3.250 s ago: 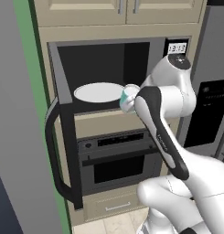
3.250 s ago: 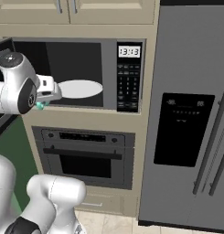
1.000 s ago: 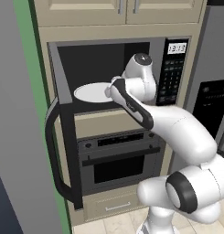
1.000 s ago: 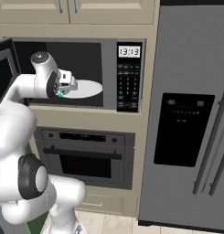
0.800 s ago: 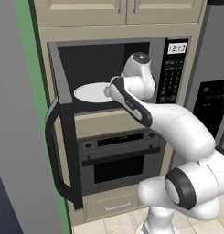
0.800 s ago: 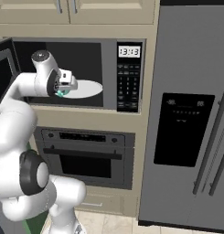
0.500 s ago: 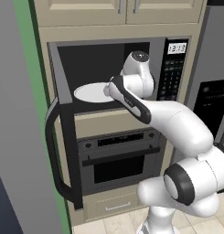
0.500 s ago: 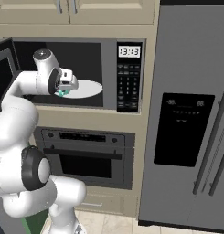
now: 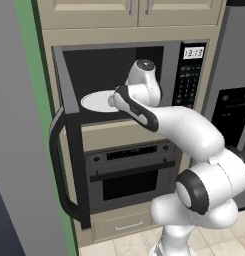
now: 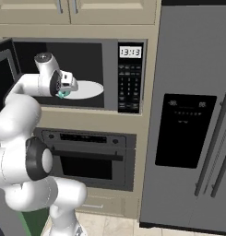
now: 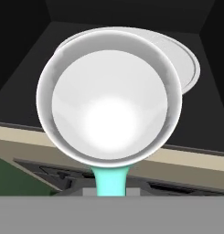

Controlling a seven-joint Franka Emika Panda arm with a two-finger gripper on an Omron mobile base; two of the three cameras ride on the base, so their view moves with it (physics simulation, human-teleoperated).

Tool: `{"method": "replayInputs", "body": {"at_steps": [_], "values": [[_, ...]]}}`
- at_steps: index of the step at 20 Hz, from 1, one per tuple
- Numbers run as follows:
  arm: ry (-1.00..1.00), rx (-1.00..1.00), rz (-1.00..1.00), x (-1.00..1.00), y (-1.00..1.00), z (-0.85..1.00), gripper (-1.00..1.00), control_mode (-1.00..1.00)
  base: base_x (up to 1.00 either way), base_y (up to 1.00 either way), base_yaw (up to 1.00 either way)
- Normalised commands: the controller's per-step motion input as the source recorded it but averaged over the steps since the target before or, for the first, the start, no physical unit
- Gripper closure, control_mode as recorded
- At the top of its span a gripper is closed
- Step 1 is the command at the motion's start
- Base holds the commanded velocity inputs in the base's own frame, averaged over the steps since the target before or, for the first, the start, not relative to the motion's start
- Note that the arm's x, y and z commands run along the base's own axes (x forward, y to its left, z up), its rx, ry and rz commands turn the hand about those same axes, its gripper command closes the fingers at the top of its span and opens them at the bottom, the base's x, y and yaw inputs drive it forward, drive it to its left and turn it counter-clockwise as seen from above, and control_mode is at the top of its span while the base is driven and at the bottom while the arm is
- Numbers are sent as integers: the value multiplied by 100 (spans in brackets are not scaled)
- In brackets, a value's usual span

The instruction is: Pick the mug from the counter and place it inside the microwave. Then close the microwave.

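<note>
- Step in hand: carrying the mug [image 11: 109, 100] into the microwave [image 9: 119, 65], whose door [image 9: 69, 155] hangs wide open.
- The gripper [image 10: 63, 87] grasps the mug by its handle; its pale inside faces the hand camera.
- The mug hangs at the front edge of the microwave opening, over the near rim of the turntable [image 10: 86, 89], apparently not yet resting on it.
- Next, I judge: move further in, lower, let go, withdraw, then swing the door shut.
</note>
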Motion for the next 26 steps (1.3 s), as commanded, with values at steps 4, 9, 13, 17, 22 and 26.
{"method": "replayInputs", "body": {"at_steps": [4, 9, 13, 17, 22, 26], "values": [[4, 0, 0, 36, 8, -5, 100, -100, 0, 0, 0], [4, 0, 0, 44, 1, -1, 100, -100, 0, 0, 0], [3, 0, 0, 29, 0, -5, 100, -100, 0, 0, 0], [0, 0, 0, 19, 0, -12, 100, -100, 0, 0, 0], [0, 0, 0, 22, 0, -19, 100, -100, 0, 0, 0], [0, 0, 0, 19, 0, -24, 100, -100, 0, 0, 0]]}}
